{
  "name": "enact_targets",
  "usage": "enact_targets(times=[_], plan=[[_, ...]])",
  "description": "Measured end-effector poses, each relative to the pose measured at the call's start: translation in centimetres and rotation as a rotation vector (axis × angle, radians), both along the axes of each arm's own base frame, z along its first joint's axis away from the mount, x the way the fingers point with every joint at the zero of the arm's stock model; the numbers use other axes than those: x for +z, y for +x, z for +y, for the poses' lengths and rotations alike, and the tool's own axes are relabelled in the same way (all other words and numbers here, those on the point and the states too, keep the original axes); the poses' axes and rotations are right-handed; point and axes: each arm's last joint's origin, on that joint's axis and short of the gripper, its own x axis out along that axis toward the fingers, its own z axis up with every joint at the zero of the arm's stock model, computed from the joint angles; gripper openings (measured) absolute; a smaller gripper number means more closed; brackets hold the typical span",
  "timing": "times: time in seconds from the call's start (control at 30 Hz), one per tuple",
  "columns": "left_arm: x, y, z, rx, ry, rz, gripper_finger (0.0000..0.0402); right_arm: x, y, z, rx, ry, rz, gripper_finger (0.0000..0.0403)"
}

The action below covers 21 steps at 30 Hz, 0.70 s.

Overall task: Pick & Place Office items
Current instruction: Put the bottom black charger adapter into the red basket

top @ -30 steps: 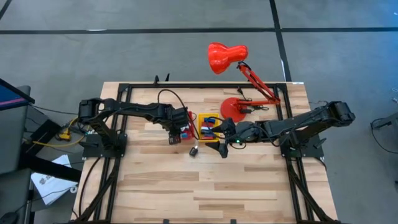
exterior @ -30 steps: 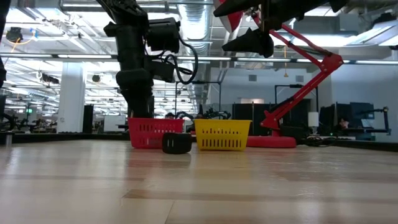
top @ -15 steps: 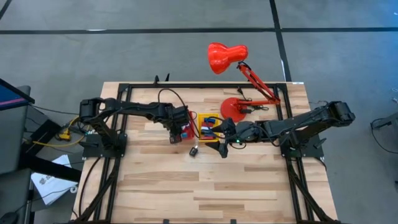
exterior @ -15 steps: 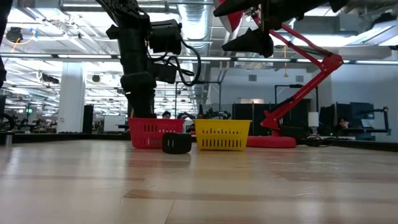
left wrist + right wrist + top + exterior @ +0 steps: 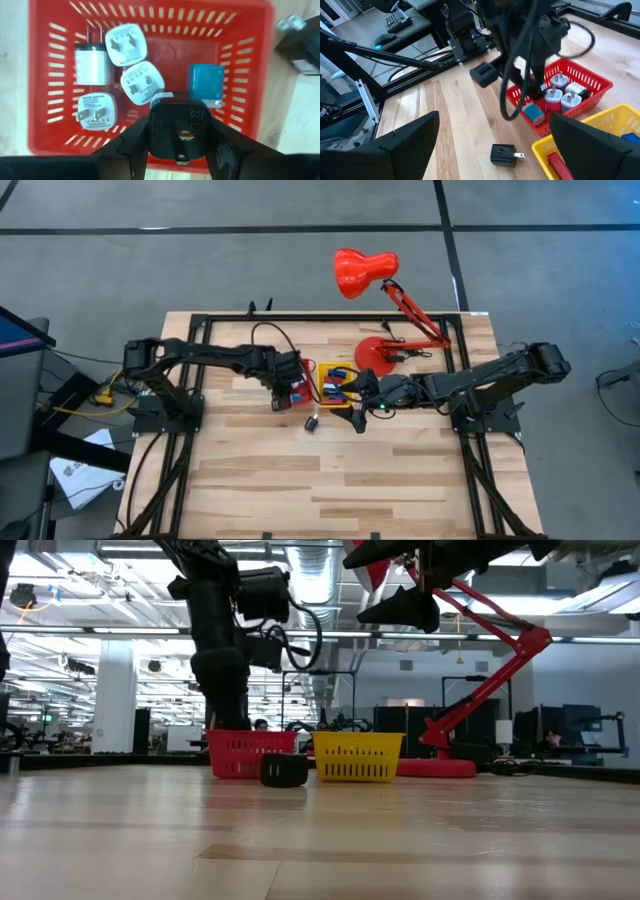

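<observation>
A black plug adapter (image 5: pixel 179 131) hangs over the inside of the red bin (image 5: pixel 46 75), with my left gripper (image 5: pixel 179 152) shut on it. Four white adapters (image 5: pixel 142 82) and a teal one (image 5: pixel 205 84) lie on the bin's floor. Another black adapter (image 5: pixel 311 421) rests on the table in front of the bins, also seen in the low view (image 5: pixel 284 770) and the right wrist view (image 5: pixel 504 154). My right gripper (image 5: pixel 357 392) hovers open beside the yellow bin (image 5: pixel 335 388), which holds red and blue pieces. My left gripper pinches the black adapter by two opposite sides (image 5: pixel 152 135) between its two fingers (image 5: pixel 131 147). The fingers come from above, pointing steeply down. The adapter's pronged face (image 5: pixel 184 134) is turned up toward the wrist. Whether the adapter touches the pieces below, I cannot tell.
The two bins (image 5: pixel 250 753) (image 5: pixel 358 756) stand side by side at mid-table. The red desk lamp's base (image 5: pixel 380 355) stands behind them on the right, its head (image 5: pixel 362 272) reaching past the far edge. Bare wood lies toward the near edge.
</observation>
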Motion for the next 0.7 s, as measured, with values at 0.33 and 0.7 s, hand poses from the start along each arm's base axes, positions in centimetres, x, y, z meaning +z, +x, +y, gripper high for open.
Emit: enact_targets(times=[0.33, 0.7], plan=[[0.9, -0.3, -0.4, -0.029, -0.077, -0.036, 0.0147, 0.0, 0.0, 0.0, 0.008, -0.021, 0.005, 0.0370], [-0.5, 0.0, 0.0, -0.031, -0.073, 0.012, 0.0147, 0.1, 0.0, 0.0, 0.009, -0.021, -0.003, 0.0370]])
